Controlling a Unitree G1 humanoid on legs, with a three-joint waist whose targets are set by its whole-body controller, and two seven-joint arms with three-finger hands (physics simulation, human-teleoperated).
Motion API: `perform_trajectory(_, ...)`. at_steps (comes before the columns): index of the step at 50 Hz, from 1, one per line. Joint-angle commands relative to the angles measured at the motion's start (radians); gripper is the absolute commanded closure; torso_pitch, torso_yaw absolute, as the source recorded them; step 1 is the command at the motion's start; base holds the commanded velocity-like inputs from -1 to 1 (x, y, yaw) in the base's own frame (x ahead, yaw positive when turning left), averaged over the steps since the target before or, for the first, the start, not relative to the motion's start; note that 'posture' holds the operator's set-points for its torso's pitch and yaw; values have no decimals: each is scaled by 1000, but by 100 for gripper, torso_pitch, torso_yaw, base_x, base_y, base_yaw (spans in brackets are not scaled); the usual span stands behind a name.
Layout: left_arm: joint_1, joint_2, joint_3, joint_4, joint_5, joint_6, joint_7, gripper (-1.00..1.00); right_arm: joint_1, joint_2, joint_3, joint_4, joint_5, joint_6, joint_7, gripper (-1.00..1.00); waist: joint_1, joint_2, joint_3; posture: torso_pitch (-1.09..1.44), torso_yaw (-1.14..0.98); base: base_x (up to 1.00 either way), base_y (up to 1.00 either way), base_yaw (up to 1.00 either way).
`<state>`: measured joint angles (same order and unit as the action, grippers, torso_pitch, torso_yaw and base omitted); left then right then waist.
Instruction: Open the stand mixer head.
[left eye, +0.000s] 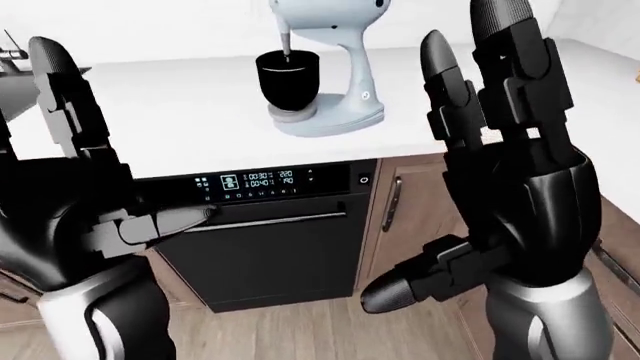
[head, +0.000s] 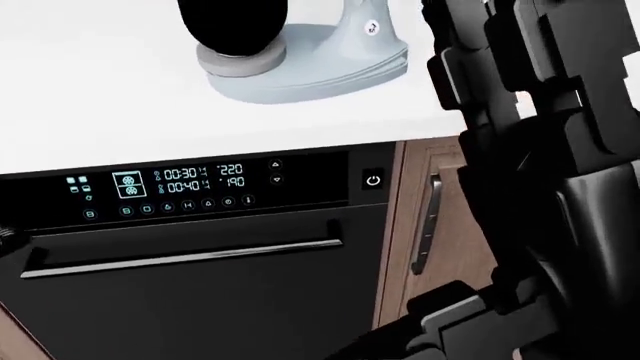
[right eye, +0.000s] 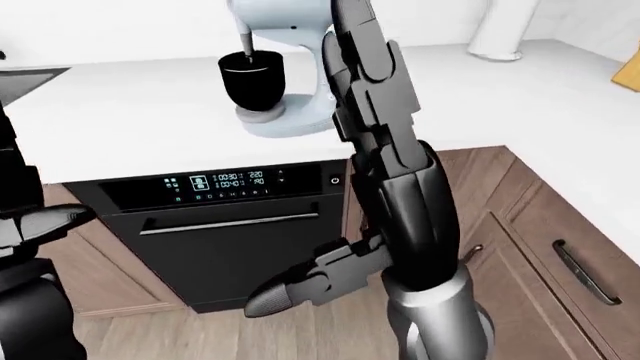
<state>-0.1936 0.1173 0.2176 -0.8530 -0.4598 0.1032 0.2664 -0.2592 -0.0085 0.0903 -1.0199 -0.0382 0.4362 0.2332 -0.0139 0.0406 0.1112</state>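
While both hands (left eye: 500, 150) open, stand mixer (left eye: 330, 67) upright, head pointing view-left.

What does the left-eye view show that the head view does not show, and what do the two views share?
Only the left-eye view shows the robot's left hand with open fingers, the rounded pale blue mixer head and the rim of the black mixing bowl. Only the head view shows the display digits of the black dishwasher clearly. Both show the pale blue stand mixer base on the white countertop, the raised right hand, and the wooden cabinet door with its metal handle.
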Motion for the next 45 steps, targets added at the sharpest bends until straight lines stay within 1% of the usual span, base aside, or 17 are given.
perform_trajectory(1, -19, 3, 0, -24, 2, -12, -3, -100, -16, -5, 2, -11, -17, -16, -12, -100, 1, 5, -9, 0, 0, 23, 0, 0)
perform_trajectory(5, -22, 5, 6, -25, 0, -9, 1, -100, -16, 8, -6, -25, 29, -19, -3, -100, 1, 15, -98, 0, 0, 8, 0, 0)
perform_trajectory(7, -21, 5, 5, -21, 1, -13, -1, -100, -21, -4, -2, -26, 12, -10, -13, -100, 19, -20, -21, 0, 0, 100, -3, 0)
perform_trajectory(8, -21, 4, 3, -20, 2, -14, -2, -100, -19, -7, 4, -20, -6, -4, -18, -100, 23, -19, -22, 0, 0, 44, 0, 0)
perform_trajectory(10, -22, 5, 4, -22, 2, -12, -1, -100, -17, -4, 7, -21, -10, -2, -15, -100, 23, -37, -87, 0, 0, 0, 0, 0)
perform_trajectory(14, -19, 4, 4, -25, 2, -12, -1, -100, -13, 4, -2, -27, 36, -10, -9, -100, 23, -69, -119, 0, 0, 17, 0, 0)
perform_trajectory(16, -20, 4, 4, -27, 2, -10, 0, -100, -13, -4, 4, -27, 11, -11, -20, -100, 12, -66, -15, 0, 0, 100, 0, 0)
perform_trajectory(19, -19, 4, 4, -28, 3, -9, 0, -100, -14, -5, 7, -25, -9, -3, -21, -100, 9, -72, -76, 0, 0, 13, 0, 0)
perform_trajectory(21, -21, 5, 5, -30, 3, -8, 2, -100, -6, 3, 4, -27, 15, -3, -13, -100, 6, -65, -71, 0, 0, 0, 0, 0)
perform_trajectory(23, -19, 5, 4, -33, 2, -7, 2, -100, -12, -2, -5, -27, 41, -3, -17, -100, 3, -16, -87, 0, 0, 50, 0, 0)
perform_trajectory(24, -20, 5, 5, -33, 1, -6, 2, -100, -14, -6, -5, -27, 39, -3, -21, -100, -6, 36, -19, 0, 0, 100, 0, 0)
perform_trajectory(25, -20, 4, 4, -32, 1, -6, 2, -100, -13, -11, 1, -27, 24, -2, -23, -100, 5, -2, 0, 0, 0, 100, 0, 0)
perform_trajectory(31, -25, 10, 13, -30, -6, -7, 5, -100, -18, 6, 0, -27, 44, -1, -16, -100, 10, 15, -81, 0, 0, 6, 0, 0)
perform_trajectory(35, -26, 12, 13, -29, -8, -8, 5, -100, -28, -10, 9, -27, 18, 9, -35, -100, 25, -45, 8, 0, 0, 69, 0, 0)
perform_trajectory(36, -27, 12, 14, -28, -6, -10, 5, -100, -28, -7, 10, -27, 18, 9, -33, -100, 23, -47, -60, 0, 0, 0, 0, 0)
perform_trajectory(38, -26, 13, 17, -31, -9, -9, 8, -100, -30, -4, 8, -27, 19, 8, -30, -100, 34, -89, -88, 0, 0, 0, 0, 0)
perform_trajectory(45, -30, 18, 24, -22, -13, -14, 22, -100, -27, -2, 9, -27, 20, 8, -27, -100, 17, -39, -80, -1, 0, 0, 0, 0)
